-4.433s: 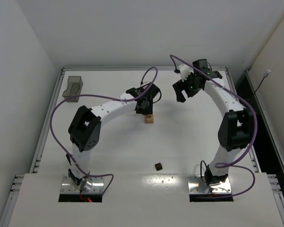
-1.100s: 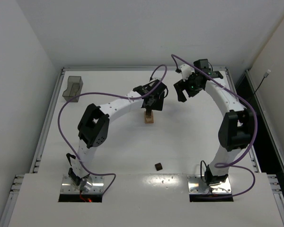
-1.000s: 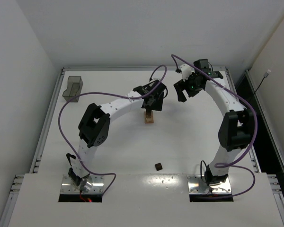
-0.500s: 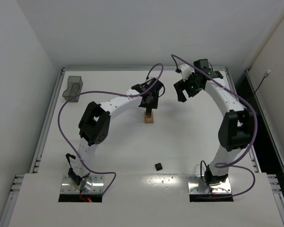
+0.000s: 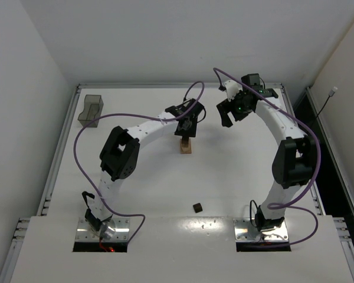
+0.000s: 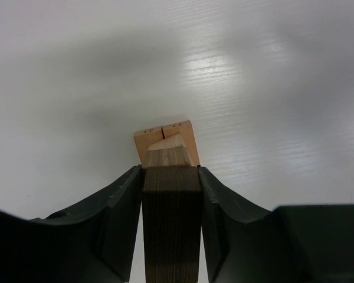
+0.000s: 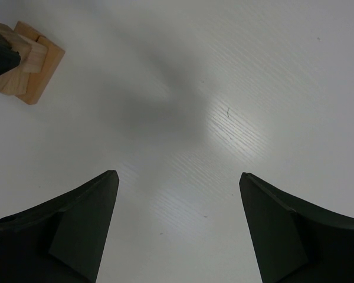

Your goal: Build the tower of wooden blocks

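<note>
The wood block tower point(image 5: 185, 146) stands mid-table, a narrow stack of light tan blocks point(image 6: 165, 141) with a dark brown block point(image 6: 171, 224) on top. My left gripper point(image 5: 185, 132) hangs right over the stack. In the left wrist view both fingers press the sides of the dark brown block, so the left gripper point(image 6: 171, 172) is shut on it. My right gripper point(image 5: 226, 119) hovers to the right of the tower, open and holding nothing. From the right wrist, the tower point(image 7: 25, 63) shows at the upper left, well away from the right gripper point(image 7: 178, 180).
A loose dark brown block point(image 5: 197, 207) lies on the table near the front, between the two arm bases. A translucent grey bin point(image 5: 91, 110) stands at the back left corner. Purple cables loop above both arms.
My left gripper's jaws have opened slightly and sit against the dark brown block on top of the stack, and the wrist has shifted slightly left. The right arm has stayed still.
</note>
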### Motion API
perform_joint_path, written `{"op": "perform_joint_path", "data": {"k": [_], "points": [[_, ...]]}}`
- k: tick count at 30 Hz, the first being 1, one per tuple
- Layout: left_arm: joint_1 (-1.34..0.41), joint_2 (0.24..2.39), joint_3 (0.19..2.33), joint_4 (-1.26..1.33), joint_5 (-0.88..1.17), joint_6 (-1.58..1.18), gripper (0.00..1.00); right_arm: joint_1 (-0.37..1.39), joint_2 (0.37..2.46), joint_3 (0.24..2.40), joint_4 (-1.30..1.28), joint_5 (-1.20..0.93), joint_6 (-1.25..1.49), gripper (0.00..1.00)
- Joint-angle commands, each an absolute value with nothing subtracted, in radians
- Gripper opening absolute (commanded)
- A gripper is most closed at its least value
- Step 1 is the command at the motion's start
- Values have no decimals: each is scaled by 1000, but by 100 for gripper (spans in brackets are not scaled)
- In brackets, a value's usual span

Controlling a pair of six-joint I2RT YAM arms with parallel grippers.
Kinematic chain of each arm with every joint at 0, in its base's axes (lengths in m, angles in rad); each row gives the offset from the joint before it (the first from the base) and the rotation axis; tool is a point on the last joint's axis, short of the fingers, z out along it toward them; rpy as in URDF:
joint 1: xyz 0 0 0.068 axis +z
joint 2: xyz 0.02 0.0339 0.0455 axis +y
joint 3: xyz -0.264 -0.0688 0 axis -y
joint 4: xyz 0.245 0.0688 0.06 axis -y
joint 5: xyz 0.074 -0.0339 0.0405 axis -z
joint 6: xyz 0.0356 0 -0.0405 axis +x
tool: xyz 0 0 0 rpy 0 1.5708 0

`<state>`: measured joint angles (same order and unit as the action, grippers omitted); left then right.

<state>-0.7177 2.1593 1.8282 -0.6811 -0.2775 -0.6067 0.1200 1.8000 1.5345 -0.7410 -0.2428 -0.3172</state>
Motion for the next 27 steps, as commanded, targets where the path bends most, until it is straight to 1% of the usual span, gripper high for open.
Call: {"op": "perform_joint_path", "data": {"k": [1, 10, 12, 13, 14, 15, 19, 21, 22, 24, 25, 27], "points": [[-709, 2155, 1864, -676, -279, -607, 36, 117, 1799, 1542, -715, -262, -307, 80], [-690, 2155, 1864, -676, -279, -607, 36, 117, 1809, 1542, -715, -262, -307, 80], [-690, 2155, 1864, -676, -279, -607, 40, 117, 1809, 1542, -715, -262, -307, 80], [-690, 2155, 1864, -676, -279, -607, 40, 117, 1809, 1542, -715, -262, -307, 80], [-690, 2155, 1864, -676, -288, -607, 38, 117, 1809, 1542, -715, -262, -307, 80], [-690, 2155, 1864, -676, -288, -607, 34, 117, 1809, 1542, -715, -262, -307, 80], [-690, 2155, 1855, -676, -299, -617, 34, 117, 1809, 1542, -715, -262, -307, 80], [-690, 2155, 1855, -676, -299, -617, 39, 117, 1809, 1542, -715, -262, -307, 80], [-690, 2155, 1855, -676, -299, -617, 46, 117, 1809, 1542, -715, -262, -307, 80], [-690, 2155, 1855, -676, -299, -617, 48, 117, 1809, 1542, -715, -262, -307, 80], [-690, 2155, 1855, -676, -290, -617, 53, 117, 1809, 1542, -715, -262, -307, 80], [-690, 2155, 1855, -676, -281, -617, 58, 117, 1809, 1542, -715, -262, -307, 80]]}}
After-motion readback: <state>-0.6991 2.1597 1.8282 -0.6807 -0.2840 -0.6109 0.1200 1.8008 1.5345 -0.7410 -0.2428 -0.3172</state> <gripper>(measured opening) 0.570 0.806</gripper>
